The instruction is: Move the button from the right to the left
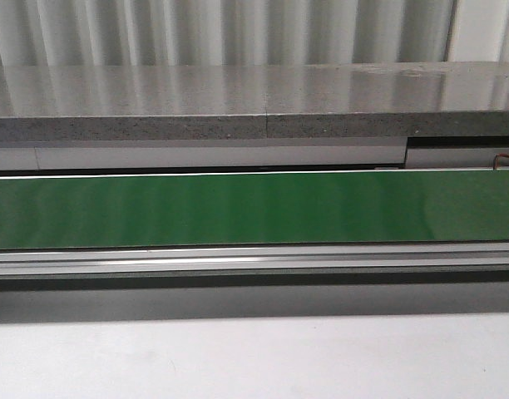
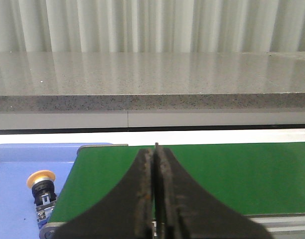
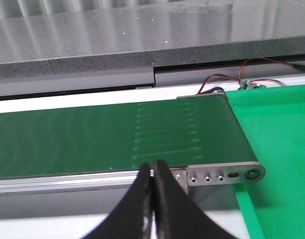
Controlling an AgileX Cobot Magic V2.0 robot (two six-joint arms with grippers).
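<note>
In the left wrist view the button (image 2: 41, 185), with a yellow-orange cap on a dark and blue body, lies in a blue tray (image 2: 15, 199) beside the end of the green conveyor belt (image 2: 232, 174). My left gripper (image 2: 155, 149) is shut with nothing in it, over the belt and well apart from the button. In the right wrist view my right gripper (image 3: 153, 167) is shut and empty, at the belt's near metal rail (image 3: 68, 178). Neither gripper shows in the front view, and no button shows there.
A green tray (image 3: 277, 134) sits past the belt's other end. Red wires (image 3: 252, 67) run behind it. A grey stone shelf (image 1: 254, 100) runs behind the belt (image 1: 254, 208). A white tabletop (image 1: 254, 357) lies in front of the belt.
</note>
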